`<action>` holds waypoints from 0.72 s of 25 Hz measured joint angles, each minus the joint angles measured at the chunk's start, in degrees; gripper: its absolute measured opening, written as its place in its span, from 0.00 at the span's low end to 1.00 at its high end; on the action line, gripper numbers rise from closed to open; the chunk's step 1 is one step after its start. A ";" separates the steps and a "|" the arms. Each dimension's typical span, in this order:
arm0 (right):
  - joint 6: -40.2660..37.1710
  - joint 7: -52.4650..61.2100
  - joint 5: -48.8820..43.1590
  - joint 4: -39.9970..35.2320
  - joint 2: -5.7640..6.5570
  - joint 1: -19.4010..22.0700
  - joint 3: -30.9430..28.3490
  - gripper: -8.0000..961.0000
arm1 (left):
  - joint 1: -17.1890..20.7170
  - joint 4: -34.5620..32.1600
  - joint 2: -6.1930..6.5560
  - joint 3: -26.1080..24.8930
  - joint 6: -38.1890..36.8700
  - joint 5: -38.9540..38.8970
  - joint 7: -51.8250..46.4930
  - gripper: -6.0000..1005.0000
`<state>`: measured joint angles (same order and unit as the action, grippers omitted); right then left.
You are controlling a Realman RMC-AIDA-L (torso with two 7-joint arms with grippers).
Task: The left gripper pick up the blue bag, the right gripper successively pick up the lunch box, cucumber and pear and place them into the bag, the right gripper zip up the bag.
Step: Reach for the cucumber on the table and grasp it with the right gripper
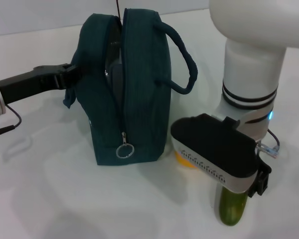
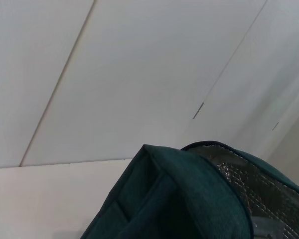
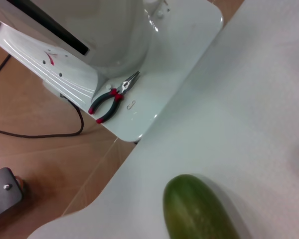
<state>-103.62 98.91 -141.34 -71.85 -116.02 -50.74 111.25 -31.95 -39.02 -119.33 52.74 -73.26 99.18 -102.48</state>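
Note:
The blue bag (image 1: 139, 99) stands upright on the white table, its zip open down to the silver ring pull (image 1: 124, 150). My left gripper (image 1: 69, 74) is shut on the fabric at the bag's left side. In the left wrist view the bag (image 2: 179, 199) shows its silver lining. My right gripper (image 1: 251, 185) hangs low at the front right, mostly hidden under its wrist housing, directly over the cucumber (image 1: 232, 206). The cucumber's rounded end (image 3: 199, 214) lies on the table. A bit of the orange-yellow pear (image 1: 184, 160) shows beside the bag. The lunch box is out of view.
The table's edge (image 3: 124, 169) runs close to the cucumber's end. Beyond it is the robot's white base (image 3: 154, 74) with red-handled pliers (image 3: 112, 97) on it. One padded handle (image 1: 182, 59) loops out from the bag's right side.

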 joint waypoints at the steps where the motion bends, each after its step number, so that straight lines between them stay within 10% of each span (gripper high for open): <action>1: 0.03 0.00 0.00 0.02 -0.02 0.12 0.28 0.73 | 0.05 0.00 0.00 0.00 0.00 0.00 0.00 0.06; 18: 2.01 2.21 -0.05 -0.40 -0.17 1.91 3.13 0.72 | 1.00 0.00 -0.03 -0.11 -0.04 -0.13 0.00 0.06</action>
<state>-101.61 101.12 -141.39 -72.25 -116.19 -48.83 114.38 -30.96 -39.02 -119.36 52.63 -73.30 99.05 -102.48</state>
